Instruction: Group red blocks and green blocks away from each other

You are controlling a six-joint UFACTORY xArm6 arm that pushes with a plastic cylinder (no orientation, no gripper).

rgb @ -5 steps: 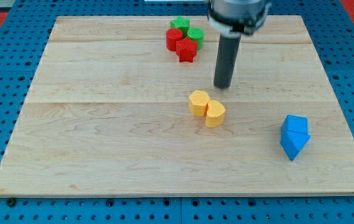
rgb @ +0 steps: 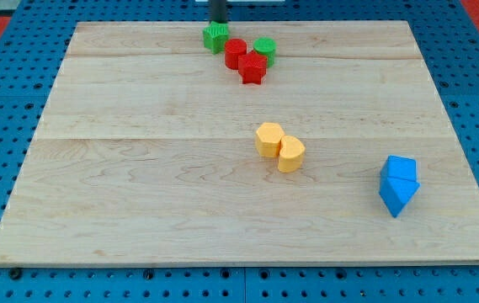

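My tip (rgb: 219, 21) shows at the view's top edge, just above a green star-like block (rgb: 215, 36) and close to it or touching it. To its right lie a red round block (rgb: 236, 53) and a red star-shaped block (rgb: 252, 69), which touch each other. A green round block (rgb: 264, 49) sits against the red pair on their right side. The green star block stands slightly apart to the left of the red round block.
Two yellow blocks (rgb: 279, 148) lie together near the board's middle. Two blue blocks (rgb: 399, 185) lie together at the view's right. The wooden board (rgb: 138, 168) rests on a blue pegboard surface.
The rod left the spot above the yellow blocks and now stands at the view's top. The green star block has moved left, away from the red blocks.
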